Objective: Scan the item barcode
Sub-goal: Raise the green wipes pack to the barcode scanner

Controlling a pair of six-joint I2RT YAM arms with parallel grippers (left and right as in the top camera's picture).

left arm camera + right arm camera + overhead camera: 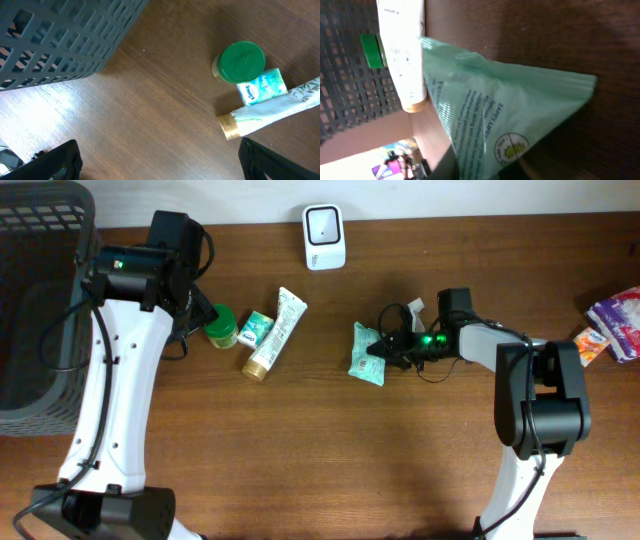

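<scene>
My right pincer (393, 346) is pinched on the 3 o'clock edge of the green packet (366, 354), which lies mid-way across the desk (300, 460) with the scanner (324, 223) at its 11 o'clock. I see my left pincer (160, 150) gaping wide and holding nothing, near the green-capped jar (242, 61).

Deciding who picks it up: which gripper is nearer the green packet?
Right. The right gripper sits at the green packet's right edge; the left gripper hangs far across the table, open beside the green-lidded jar.

Even light overhead; a pale sheen glares off the dark brown wooden table (60, 110) (left wrist view), and the pale green plastic packet (485, 115) blurs close up.
</scene>
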